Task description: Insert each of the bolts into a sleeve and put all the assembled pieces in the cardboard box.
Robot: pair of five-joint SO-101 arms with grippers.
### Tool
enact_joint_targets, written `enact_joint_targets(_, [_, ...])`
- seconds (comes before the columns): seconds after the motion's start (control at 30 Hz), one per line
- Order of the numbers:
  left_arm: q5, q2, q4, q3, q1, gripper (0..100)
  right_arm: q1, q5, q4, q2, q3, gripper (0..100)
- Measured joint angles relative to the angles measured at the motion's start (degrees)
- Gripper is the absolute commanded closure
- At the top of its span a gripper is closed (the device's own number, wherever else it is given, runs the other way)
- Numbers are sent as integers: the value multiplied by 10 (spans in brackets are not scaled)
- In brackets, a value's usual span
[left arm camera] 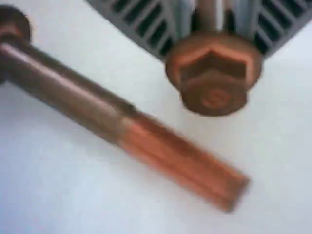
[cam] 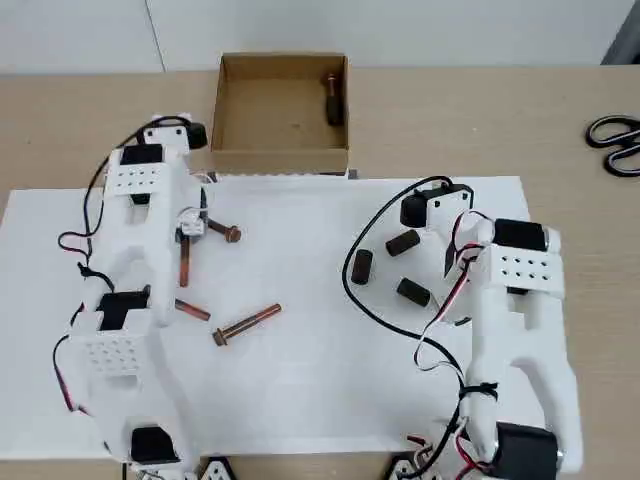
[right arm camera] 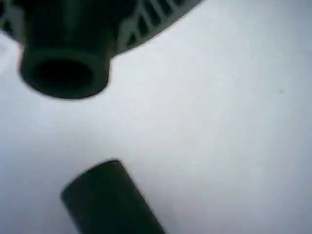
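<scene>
Cardboard box (cam: 270, 115) at 12 o'clock, just past white sheet (cam: 300, 390); assembled piece (cam: 333, 100) against its 3 o'clock wall. Left arm (cam: 135, 180) at 9 o'clock, three bolts (cam: 247, 323) on sheet toward its 3 o'clock. Right arm (cam: 520, 265) at 4 o'clock; three sleeves (cam: 403, 242) at its 10 o'clock. Scissors (cam: 615, 140) at 2 o'clock, on bare table (cam: 80, 110).

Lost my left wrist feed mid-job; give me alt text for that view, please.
The left gripper holds a copper-coloured bolt, its hex head pointing at the camera, over a white sheet. A second bolt lies flat on the sheet beside it, slanting across the picture.
</scene>
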Motion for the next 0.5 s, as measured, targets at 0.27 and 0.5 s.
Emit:
enact_joint_targets(0.27, [52,-1,136,-163,60,994,0,-55,113,-2,-139,996])
enact_joint_targets(0.5, [57,-115,142,-166,103,994,1,-71,123,-69,-162,996])
